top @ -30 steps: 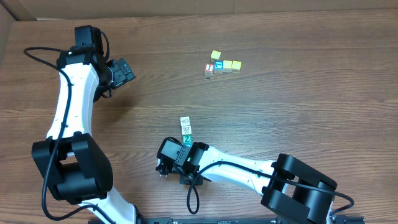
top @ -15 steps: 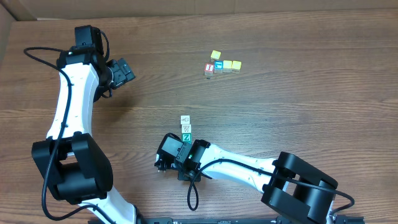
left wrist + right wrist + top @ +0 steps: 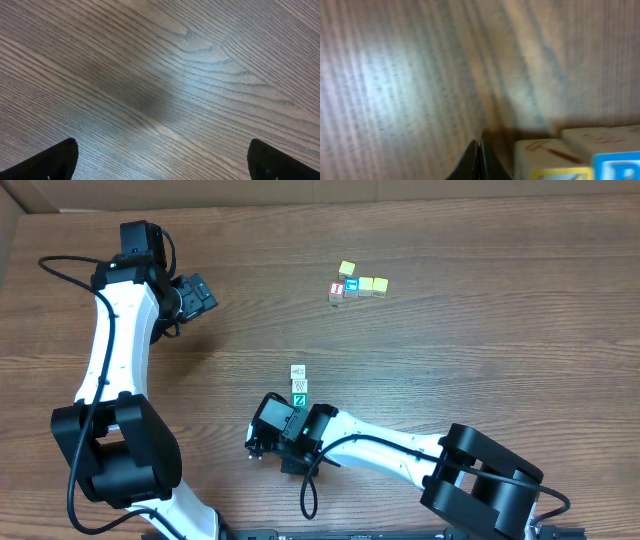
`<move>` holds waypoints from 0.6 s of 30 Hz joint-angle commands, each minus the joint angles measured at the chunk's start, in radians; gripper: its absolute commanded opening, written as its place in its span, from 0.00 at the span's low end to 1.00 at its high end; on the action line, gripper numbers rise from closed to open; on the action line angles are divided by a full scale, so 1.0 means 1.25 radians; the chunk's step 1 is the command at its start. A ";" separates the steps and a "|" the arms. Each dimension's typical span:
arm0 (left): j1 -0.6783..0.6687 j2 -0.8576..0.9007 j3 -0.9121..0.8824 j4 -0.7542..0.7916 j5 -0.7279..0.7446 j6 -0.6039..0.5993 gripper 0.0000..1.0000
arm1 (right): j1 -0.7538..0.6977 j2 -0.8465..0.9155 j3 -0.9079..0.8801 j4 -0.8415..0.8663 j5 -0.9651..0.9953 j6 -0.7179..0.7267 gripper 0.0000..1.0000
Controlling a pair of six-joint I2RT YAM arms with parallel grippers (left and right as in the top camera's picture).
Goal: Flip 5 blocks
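Right claw [image 3: 256, 450] clenched shut on nothing, low on the brown wood-grain surface [image 3: 480, 350]. Sitting at seven o'clock from the green wooden cube with the white Z [image 3: 299, 399], near it, with no contact visible from above. Left claw [image 3: 200, 292] released, jaws wide and empty, well apart at ten o'clock over bare wood.

Task pieces in two spots. Mid-surface, a short line of five:
- green Z cube in the middle, with a blue and a yellow cube beyond it at six o'clock
- whitish wooden cube [image 3: 298, 385] right against it at twelve
- second whitish wooden cube [image 3: 297, 371] seemingly touching that one

Up at one o'clock, well apart, a pale yellow wooden cube [image 3: 366, 284] in a tight cluster. Packed in with a red-faced wooden cube [image 3: 337, 289] and a blue-faced wooden cube [image 3: 351, 284].

Now the danger. With that line packed so close, a poke from closed tips probably shoves all five along rather than tipping one. Tiny cubes on smooth wood, so likely to skid, spin, or roll a face too far. Blurred wrist view, with pale cube faces just beside the closed tips at four o'clock. Hard to judge the gap there, and easy to clip an edge going in.

Up in the cluster, the same trouble plus wrong neighbours. Easy to flip the red or blue one by mistake, or scatter the lot.
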 commanded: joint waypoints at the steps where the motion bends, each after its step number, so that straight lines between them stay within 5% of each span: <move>1: 0.002 0.010 0.004 0.002 -0.013 0.000 1.00 | -0.011 -0.046 0.060 -0.036 -0.049 0.091 0.04; 5: 0.001 0.010 0.004 0.002 -0.013 0.000 1.00 | -0.056 -0.101 0.093 -0.109 -0.046 0.208 0.04; 12: 0.002 0.010 0.004 0.002 -0.013 0.000 1.00 | -0.208 -0.119 0.084 -0.175 -0.117 0.630 0.04; 18: 0.002 0.010 0.004 0.002 -0.013 0.000 1.00 | -0.222 -0.119 0.032 -0.155 -0.118 0.864 0.04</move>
